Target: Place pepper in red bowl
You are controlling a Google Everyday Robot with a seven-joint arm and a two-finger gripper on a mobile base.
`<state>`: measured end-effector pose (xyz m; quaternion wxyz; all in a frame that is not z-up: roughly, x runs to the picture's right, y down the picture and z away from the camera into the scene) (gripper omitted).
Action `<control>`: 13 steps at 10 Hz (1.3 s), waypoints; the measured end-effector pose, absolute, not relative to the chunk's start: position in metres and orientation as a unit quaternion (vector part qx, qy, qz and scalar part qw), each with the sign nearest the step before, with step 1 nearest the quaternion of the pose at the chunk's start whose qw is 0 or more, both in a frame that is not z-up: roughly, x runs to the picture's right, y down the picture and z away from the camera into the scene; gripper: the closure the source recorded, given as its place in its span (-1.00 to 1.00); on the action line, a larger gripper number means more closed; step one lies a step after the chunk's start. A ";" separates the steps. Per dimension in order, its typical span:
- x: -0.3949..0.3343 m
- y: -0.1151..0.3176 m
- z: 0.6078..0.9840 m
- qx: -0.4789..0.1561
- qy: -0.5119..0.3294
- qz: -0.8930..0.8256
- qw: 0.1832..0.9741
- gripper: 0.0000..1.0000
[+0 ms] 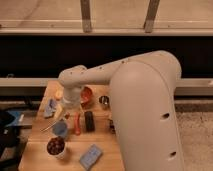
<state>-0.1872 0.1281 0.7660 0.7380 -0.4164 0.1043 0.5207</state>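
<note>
The pepper (77, 123), slim and red-orange, lies on the wooden table (37, 155) just left of the black block (89, 121). The red bowl (88, 95) stands behind them, its left part hidden by my arm. My white arm bends over the table's back left, and the gripper (66, 111) hangs below it, left of the bowl and a little behind and left of the pepper. It holds nothing that I can see.
A small steel cup (104, 101) stands right of the red bowl. An orange-yellow fruit (59, 94) and a blue packet (50, 106) lie at the back left. A blue cup (60, 129), a bowl with dark contents (55, 146) and a blue-grey pad (90, 156) are in front.
</note>
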 end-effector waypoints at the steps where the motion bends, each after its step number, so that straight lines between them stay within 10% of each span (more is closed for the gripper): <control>1: -0.190 0.122 0.770 -0.414 0.103 0.521 0.739 -0.60; 13: -0.197 0.154 0.841 -0.463 0.137 0.533 0.695 -0.60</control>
